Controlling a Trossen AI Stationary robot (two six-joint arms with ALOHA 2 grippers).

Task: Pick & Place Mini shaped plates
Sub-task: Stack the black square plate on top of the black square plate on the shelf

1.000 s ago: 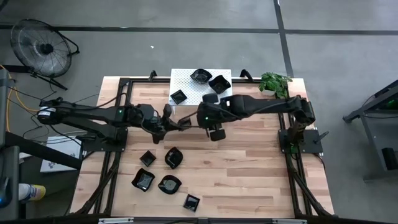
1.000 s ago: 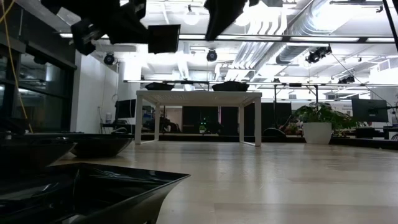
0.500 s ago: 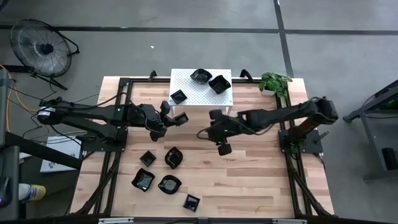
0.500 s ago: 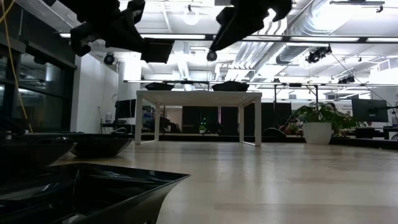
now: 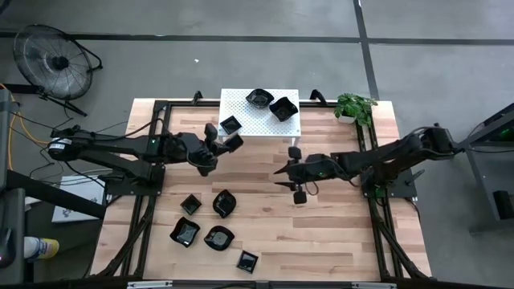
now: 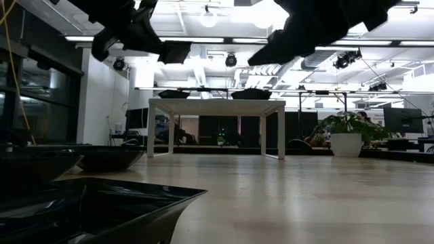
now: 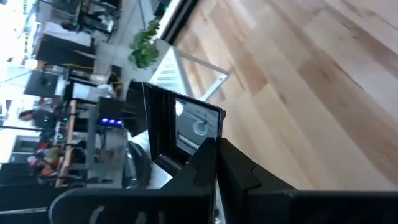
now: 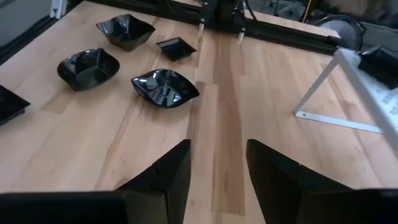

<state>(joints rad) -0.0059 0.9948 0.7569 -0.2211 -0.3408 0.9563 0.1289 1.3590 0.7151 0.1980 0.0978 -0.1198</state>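
Note:
My left gripper (image 5: 224, 145) is shut on a small square black plate (image 5: 234, 142), held in the air just off the near-left corner of the white perforated stand (image 5: 259, 120). The low view shows this plate (image 6: 175, 52) high above the table. Three black plates (image 5: 259, 98) rest on top of the stand. Several more black plates (image 5: 224, 203) lie on their bases on the near-left part of the table. My right gripper (image 5: 294, 172) hangs open and empty over the table's middle, right of the loose plates (image 8: 165, 87). My left gripper pinches the square plate by one side of its rim (image 7: 186, 149) between its two fingers (image 7: 217, 171). The fingers reach in about level from the table's left. The plate is lifted clear and sticks out beyond the fingertips toward the stand.
A potted plant (image 5: 354, 107) stands at the table's far right corner. The stand's thin white legs (image 8: 339, 93) rise from the table near my right gripper. Bare wood lies across the table's right half (image 5: 337, 225). Black frame rails run along both sides.
My right gripper has drawn back from the stand's near edge toward the table's right and near side, staying empty. My left gripper has carried its square plate toward the far edge, closer to the stand's near-left corner.

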